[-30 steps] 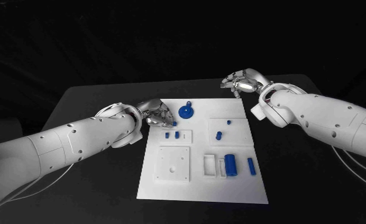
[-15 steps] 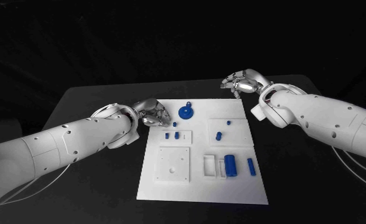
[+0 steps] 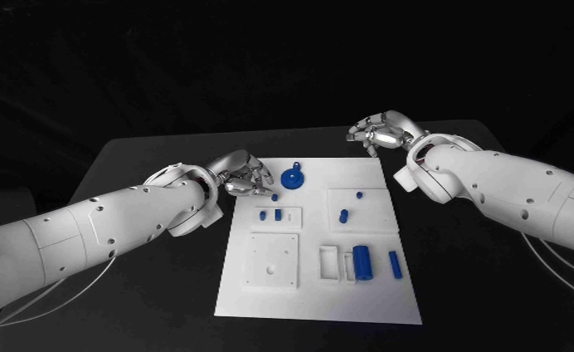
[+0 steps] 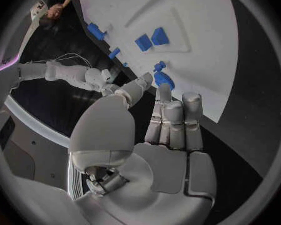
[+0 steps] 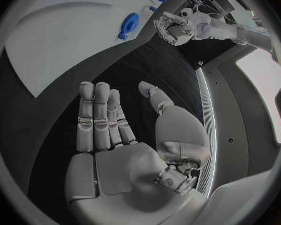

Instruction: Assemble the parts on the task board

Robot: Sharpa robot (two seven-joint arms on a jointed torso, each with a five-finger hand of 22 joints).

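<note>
Right now both hands sit near the far end of the task board (image 3: 317, 286), w/ nothing in either. Left hand (image 3: 243, 176) hovers at the board's far-left corner, fingers spread and empty; the wrist view shows its fingers (image 4: 173, 122) extended side by side, thumb apart, fingertips over the white board just inside its edge. Just beside it lies the round blue part (image 3: 293, 177), w/ a tiny blue part (image 3: 274, 197) nearer the robot. Right hand (image 3: 383, 132) hangs off the far-right corner over the table, fingers loosely apart, palm bare in its wrist view (image 5: 115, 135). Other blue parts: two small pegs (image 3: 269, 214) in a raised white block, a blue cylinder (image 3: 360, 260) and a slim bar (image 3: 395, 264) nearer the robot.
</note>
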